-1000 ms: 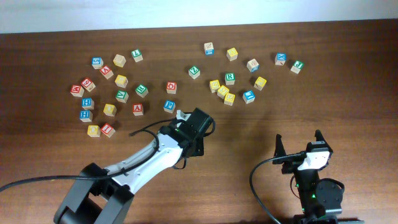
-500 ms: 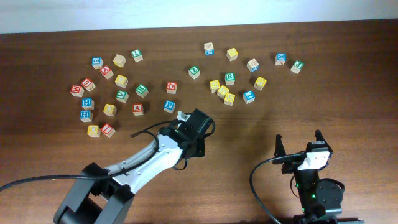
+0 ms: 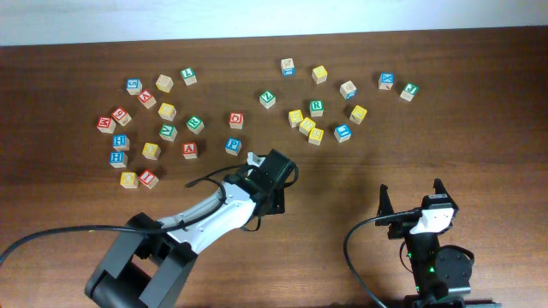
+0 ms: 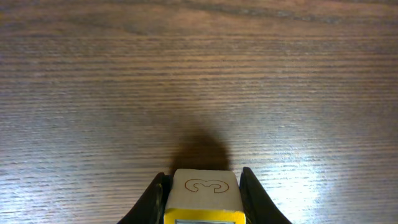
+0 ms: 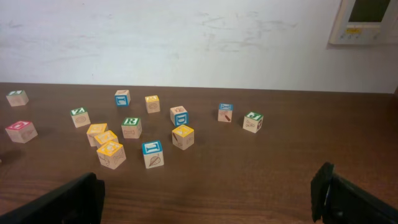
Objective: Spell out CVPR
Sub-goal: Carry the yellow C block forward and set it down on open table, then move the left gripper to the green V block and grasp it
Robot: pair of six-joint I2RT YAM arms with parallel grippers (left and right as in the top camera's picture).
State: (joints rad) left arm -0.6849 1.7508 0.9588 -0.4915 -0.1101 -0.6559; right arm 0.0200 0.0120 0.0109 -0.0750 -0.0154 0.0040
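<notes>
My left gripper [image 3: 255,161] is shut on a wooden cube with a yellow face [image 4: 204,194], held low over bare table in front of the scattered cubes. Its letter is hidden; only an outline drawing shows on the upper side. The blue P cube [image 3: 233,145] lies just left of and beyond that gripper. The green R cube [image 3: 316,107] sits in the right cluster and also shows in the right wrist view [image 5: 130,124]. A green cube [image 3: 268,98] that may be the V lies mid-table. My right gripper [image 3: 412,198] is open and empty near the front edge [image 5: 208,199].
Several other letter cubes lie in a left group [image 3: 151,151] and a right group [image 3: 342,132] across the far half of the wooden table [image 3: 360,171]. A white wall [image 5: 186,37] stands behind the table.
My left gripper has barely moved, with the cube still in it. The right arm has not moved.
</notes>
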